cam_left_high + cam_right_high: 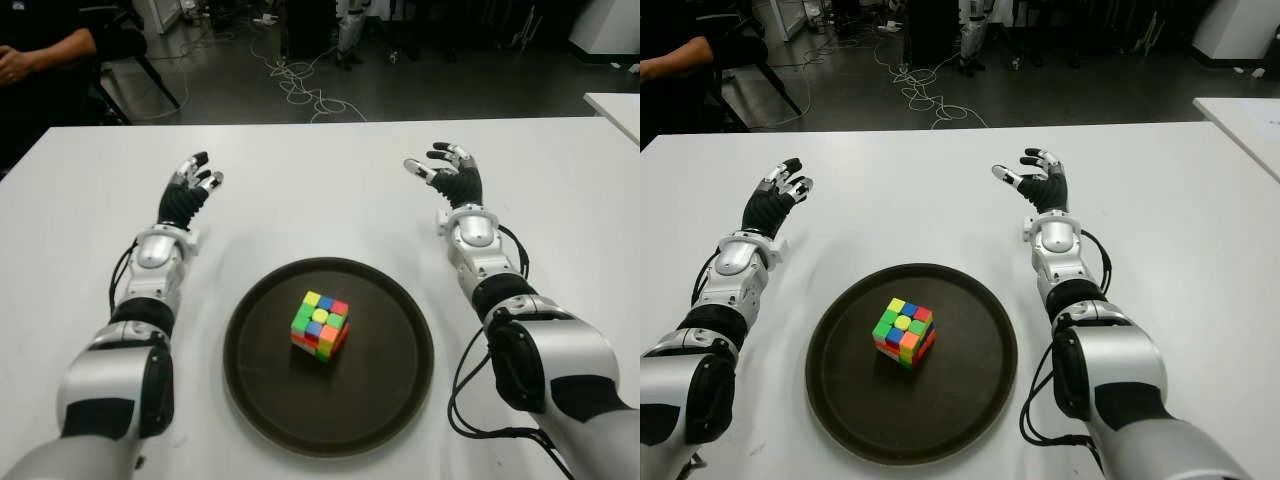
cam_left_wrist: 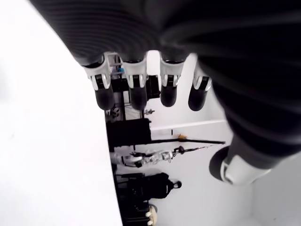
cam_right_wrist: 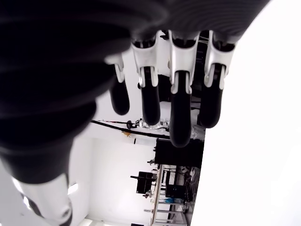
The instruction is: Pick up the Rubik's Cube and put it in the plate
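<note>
Closest to you, near the front edge of the white surface (image 1: 300, 190), sits the round dark plate (image 1: 395, 385). The Rubik's Cube (image 1: 320, 324) rests inside it, roughly at the plate's middle, turned so one corner faces the front edge; you see a yellow square in the centre of its top face, with green, blue, red and orange around it. Nothing is touching the cube.

Your two forearms run forward past the plate, one on each side. Beyond the plate, on its left side, the left robot hand (image 1: 188, 193) shows over the bare surface with its fingers (image 2: 136, 87) stretched forward and loosely spread, holding nothing; its wrist view shows four dark fingertips side by side and the thumb set apart. On the plate's right side, the right robot hand (image 1: 452, 176) is at about the same depth, also empty, with its fingers (image 3: 180, 110) relaxed and slightly bent, thumb pointing inward. Both hands are well apart from the cube.

Past the far edge of the surface you see a dark floor with loose cables (image 1: 300, 85), and at the far left corner a seated person's arm (image 1: 45, 50) in a dark sleeve
</note>
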`<state>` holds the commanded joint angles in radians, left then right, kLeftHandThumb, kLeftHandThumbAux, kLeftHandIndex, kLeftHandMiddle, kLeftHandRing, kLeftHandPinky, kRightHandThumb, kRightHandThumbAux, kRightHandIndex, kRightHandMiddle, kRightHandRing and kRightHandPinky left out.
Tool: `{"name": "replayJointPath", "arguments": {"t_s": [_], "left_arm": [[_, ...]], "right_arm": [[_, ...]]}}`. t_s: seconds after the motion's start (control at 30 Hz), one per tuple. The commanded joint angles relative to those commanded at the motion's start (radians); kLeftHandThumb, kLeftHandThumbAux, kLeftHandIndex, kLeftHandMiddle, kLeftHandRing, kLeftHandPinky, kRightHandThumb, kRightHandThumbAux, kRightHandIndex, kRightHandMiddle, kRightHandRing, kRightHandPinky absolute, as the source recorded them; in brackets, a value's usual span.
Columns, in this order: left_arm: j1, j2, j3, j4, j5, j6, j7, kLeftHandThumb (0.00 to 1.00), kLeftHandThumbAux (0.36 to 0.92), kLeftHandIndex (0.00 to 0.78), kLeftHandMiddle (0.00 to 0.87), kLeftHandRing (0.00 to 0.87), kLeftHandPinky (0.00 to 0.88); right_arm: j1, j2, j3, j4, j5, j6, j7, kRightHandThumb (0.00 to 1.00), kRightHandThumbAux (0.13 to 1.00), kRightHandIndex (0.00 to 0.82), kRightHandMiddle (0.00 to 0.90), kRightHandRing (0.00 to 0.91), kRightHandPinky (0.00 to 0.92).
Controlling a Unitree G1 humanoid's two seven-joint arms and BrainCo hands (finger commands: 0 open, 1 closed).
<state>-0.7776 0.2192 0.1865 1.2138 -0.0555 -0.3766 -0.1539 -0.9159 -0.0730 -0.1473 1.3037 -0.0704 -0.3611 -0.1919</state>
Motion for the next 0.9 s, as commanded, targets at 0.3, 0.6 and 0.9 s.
{"name": "replayJointPath", "arguments": {"t_s": [0.3, 0.6, 0.9], "left_arm": [[-0.003, -0.001, 0.002, 0.004, 0.002, -0.001, 0.000, 0.020, 0.632, 0.017, 0.048, 0.035, 0.057], [-0.005, -0.001, 0.001, 0.005, 0.004, -0.002, 0.002, 0.016, 0.639, 0.024, 0.056, 0.041, 0.055], [-0.005, -0.003, 0.004, 0.008, 0.002, -0.005, 0.002, 0.008, 0.640, 0.029, 0.069, 0.053, 0.066]], "right_arm": [[0.002, 0.000, -0.004, 0.001, 0.000, -0.019, 0.003, 0.000, 0.738, 0.323, 0.393, 0.460, 0.511], [0.002, 0.000, -0.007, 0.002, 0.000, -0.029, 0.003, 0.000, 0.740, 0.344, 0.410, 0.479, 0.527], [0.006, 0.000, -0.009, 0.003, -0.001, -0.040, 0.003, 0.000, 0.749, 0.362, 0.433, 0.490, 0.525]]}}
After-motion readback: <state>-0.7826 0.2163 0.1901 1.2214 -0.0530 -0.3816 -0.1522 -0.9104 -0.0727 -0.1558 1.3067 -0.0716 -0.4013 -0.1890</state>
